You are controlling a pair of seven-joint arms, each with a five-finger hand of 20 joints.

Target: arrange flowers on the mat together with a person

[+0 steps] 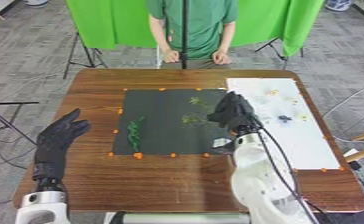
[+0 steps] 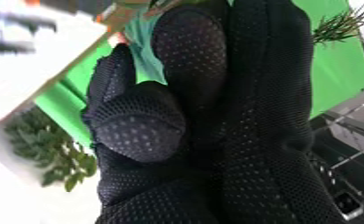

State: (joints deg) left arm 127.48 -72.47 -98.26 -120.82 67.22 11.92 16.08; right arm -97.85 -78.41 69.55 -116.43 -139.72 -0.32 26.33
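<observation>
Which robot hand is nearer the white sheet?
Right. The right hand is at the left edge of the white sheet; the left hand is left of the dark mat.

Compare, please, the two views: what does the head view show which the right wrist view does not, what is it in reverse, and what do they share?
Head view: the robot's left hand, open, and the dark mat with a long green sprig lying on its left part.

Right wrist view: leafy greenery and a spiky sprig; whether that sprig is held, I cannot tell.

Both: the right hand, the white sheet and the green curtain.
</observation>
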